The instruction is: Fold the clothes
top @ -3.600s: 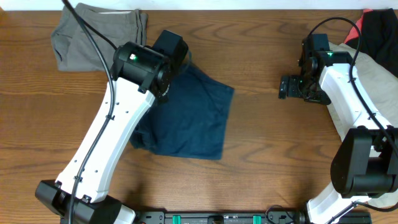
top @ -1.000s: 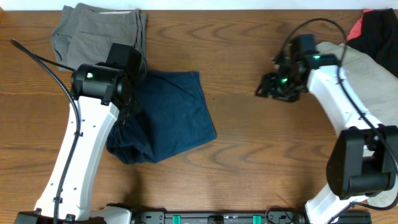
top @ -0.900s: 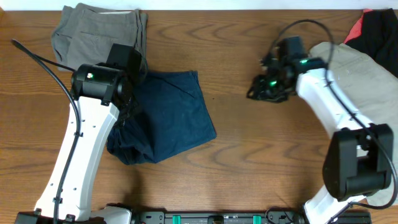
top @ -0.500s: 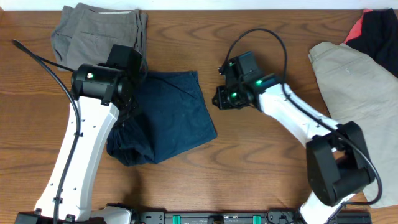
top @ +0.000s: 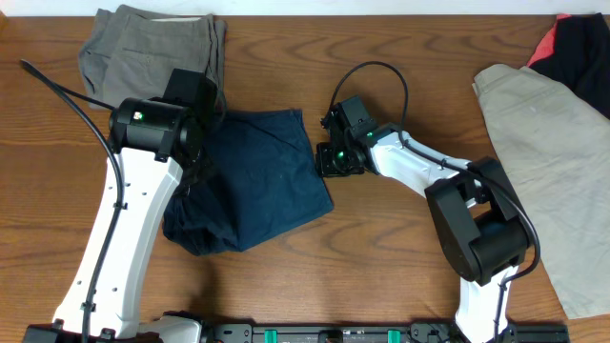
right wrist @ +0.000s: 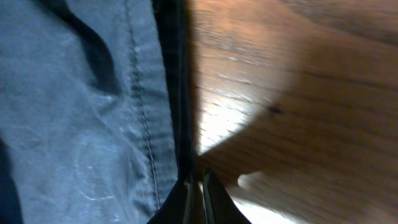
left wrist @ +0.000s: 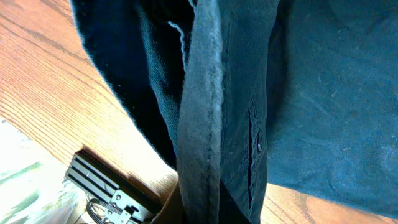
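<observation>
Dark blue shorts (top: 262, 181) lie left of centre, their left side bunched and lifted. My left gripper (top: 195, 143) is shut on that bunched edge; in the left wrist view the shorts (left wrist: 323, 93) hang in a thick fold over the jaws, hiding them. My right gripper (top: 329, 157) sits low at the shorts' right hem. In the right wrist view its fingers (right wrist: 200, 199) stand nearly together beside the stitched hem (right wrist: 149, 124), with bare wood to the right. I cannot tell whether any cloth is pinched there.
Grey shorts (top: 143, 43) lie at the back left, just beyond the left arm. Large beige shorts (top: 543, 143) spread along the right side, and a black-and-coral garment (top: 581, 43) is in the back right corner. Bare wooden table (top: 400, 257) lies between.
The right arm has swung left from the beige shorts across the table to the blue shorts' right hem, its jaws closing on the way. The left arm and the blue shorts have shifted left.
</observation>
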Robot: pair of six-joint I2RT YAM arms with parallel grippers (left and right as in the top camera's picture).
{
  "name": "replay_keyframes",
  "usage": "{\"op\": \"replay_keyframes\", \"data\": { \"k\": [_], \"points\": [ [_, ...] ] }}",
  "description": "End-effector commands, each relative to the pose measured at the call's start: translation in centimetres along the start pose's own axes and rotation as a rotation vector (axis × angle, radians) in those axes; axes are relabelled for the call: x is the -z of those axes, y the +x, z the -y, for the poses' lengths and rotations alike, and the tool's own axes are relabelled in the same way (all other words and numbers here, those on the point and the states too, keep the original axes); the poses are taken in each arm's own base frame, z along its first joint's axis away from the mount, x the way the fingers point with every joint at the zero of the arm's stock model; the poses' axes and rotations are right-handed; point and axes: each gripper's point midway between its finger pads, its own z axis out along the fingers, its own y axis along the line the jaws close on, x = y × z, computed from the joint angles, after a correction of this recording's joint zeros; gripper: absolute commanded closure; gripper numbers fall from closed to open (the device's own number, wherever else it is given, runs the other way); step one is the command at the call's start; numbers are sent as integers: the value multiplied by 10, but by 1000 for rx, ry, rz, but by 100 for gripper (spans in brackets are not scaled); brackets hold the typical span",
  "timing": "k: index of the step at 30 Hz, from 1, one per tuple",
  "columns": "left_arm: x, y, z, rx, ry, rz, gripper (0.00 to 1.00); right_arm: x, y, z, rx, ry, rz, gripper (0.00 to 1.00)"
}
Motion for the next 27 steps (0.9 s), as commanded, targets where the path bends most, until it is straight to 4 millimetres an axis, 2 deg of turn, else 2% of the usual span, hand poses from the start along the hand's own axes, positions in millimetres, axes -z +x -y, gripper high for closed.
{"op": "replay_keyframes", "data": {
  "k": [1,9,15,21,27],
  "points": [
    [2,-2,-3,-32,-5,15,94,-18,17,11,-36,16,-62,93],
    [11,9,49,-164,189,11,94,-28,27,8,-36,28,-89,92],
    [17,21,85,-252,258,29,94,-28,28,7,-34,28,-90,92],
    [7,27,118,-317,266,26,94,-28,29,8,-35,30,-93,92],
    [-13,34,147,-348,270,-18,94,-28,29,9,-40,32,-96,91]
  ]
}}
